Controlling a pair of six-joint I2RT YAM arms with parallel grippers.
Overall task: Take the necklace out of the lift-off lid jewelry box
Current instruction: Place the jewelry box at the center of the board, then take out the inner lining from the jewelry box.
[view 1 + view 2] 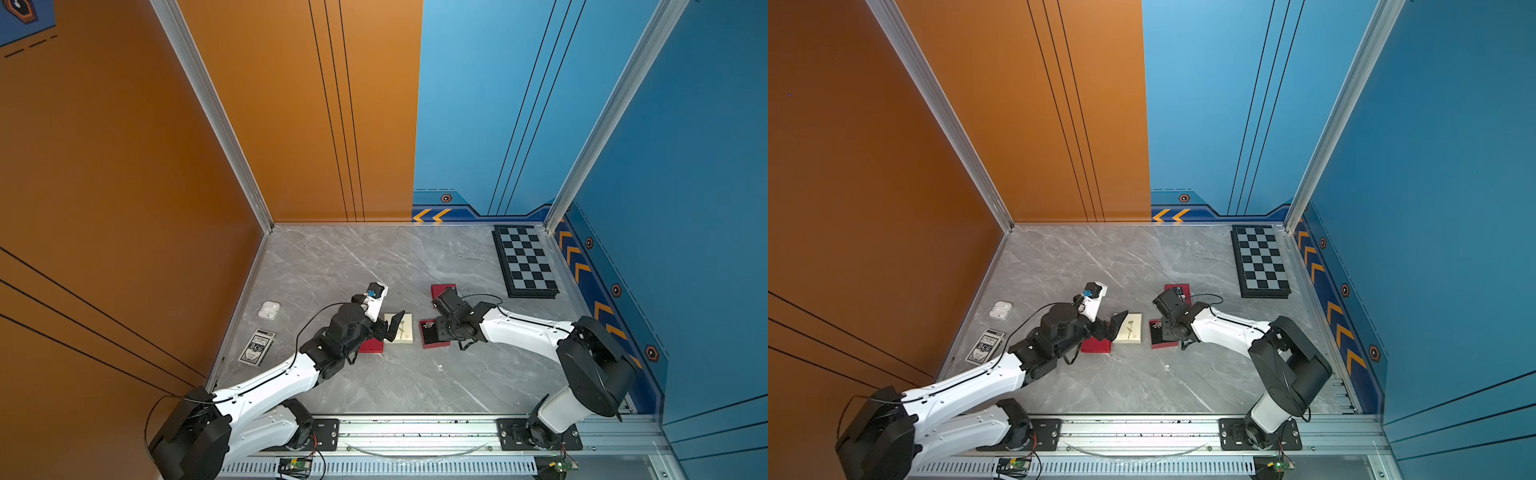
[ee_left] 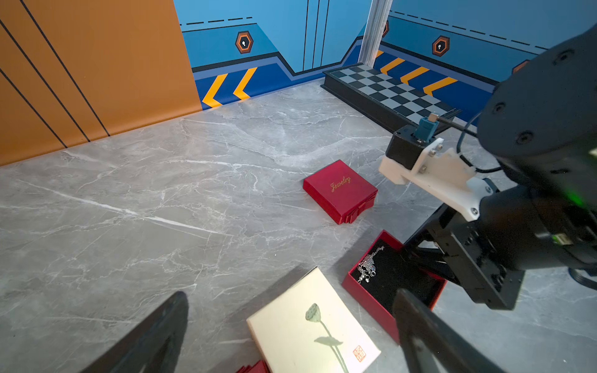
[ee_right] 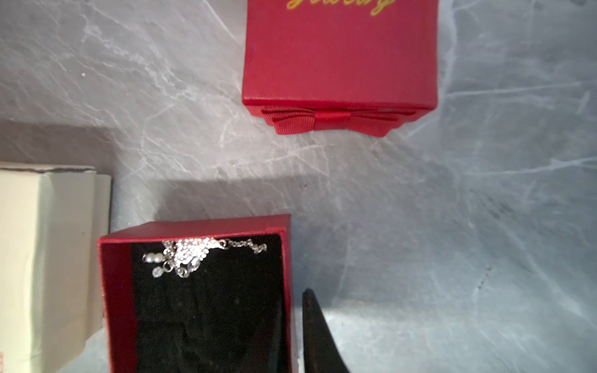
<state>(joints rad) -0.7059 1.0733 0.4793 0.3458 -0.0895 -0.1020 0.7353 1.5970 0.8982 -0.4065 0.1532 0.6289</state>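
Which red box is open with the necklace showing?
The red box beside the cream box: black lining and necklace visible. The gold-lettered lid lies top up.

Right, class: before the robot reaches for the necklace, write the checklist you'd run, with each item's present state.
1. Lid off: ok. The lid lies on the table, apart from the open box.
2. Necklace reachable: ok. The necklace sits bunched along one edge of the black lining.
3. Right gripper over the necklace: not ok. One finger stands outside the box wall.
4. Right jaws open enough: not ok. The fingers are only slightly apart.
5. Left gripper out of the way: ok. It is open, over the cream box beside the open box.
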